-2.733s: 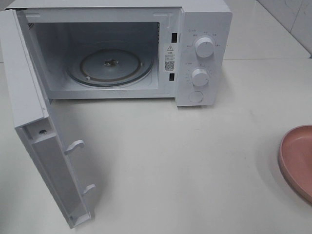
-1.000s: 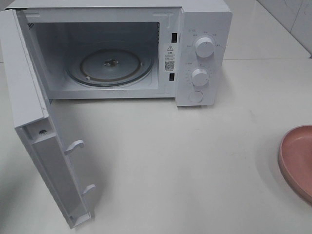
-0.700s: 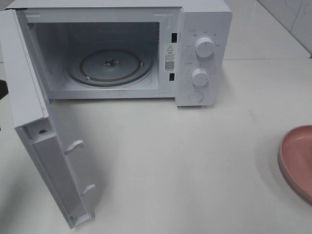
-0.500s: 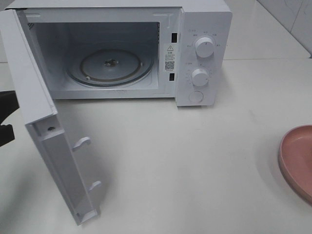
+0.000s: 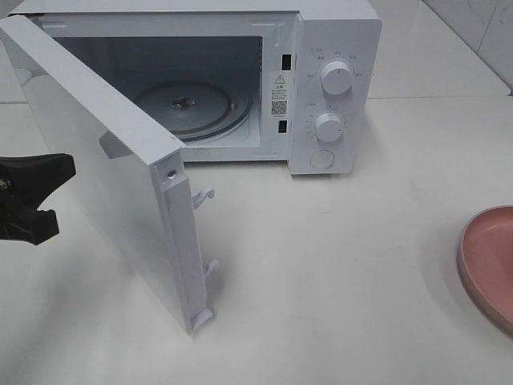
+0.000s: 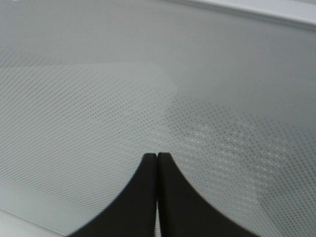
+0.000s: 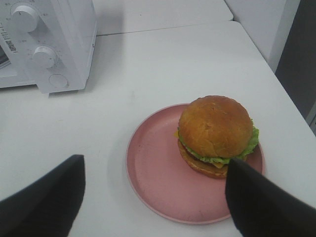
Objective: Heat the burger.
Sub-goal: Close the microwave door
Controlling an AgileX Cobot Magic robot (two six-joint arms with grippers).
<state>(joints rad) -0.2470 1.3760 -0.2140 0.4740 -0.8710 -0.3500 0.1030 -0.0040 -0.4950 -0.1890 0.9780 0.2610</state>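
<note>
The burger (image 7: 215, 131), with a golden-brown bun, lettuce and cheese, sits on a round pink plate (image 7: 153, 182) in the right wrist view. My right gripper (image 7: 154, 162) hovers open above the plate, its fingers either side of it and clear of the burger. The burger itself is outside the exterior view. There, only the plate's rim (image 5: 485, 257) shows at the right edge. My left gripper (image 5: 68, 166) is shut and empty. Its tips (image 6: 157, 157) rest against the outer, dotted face of the microwave door (image 5: 104, 176), which stands half open.
The white microwave (image 5: 333, 80) stands at the back with its glass turntable (image 5: 188, 104) bare and two knobs on its right panel. The door's latch hooks (image 5: 207, 196) stick out over the white table. Between the microwave and the plate lies bare table (image 5: 337, 265).
My left gripper has come in from the left edge and the microwave door has swung from wide open to about half open. The plate has not moved.
</note>
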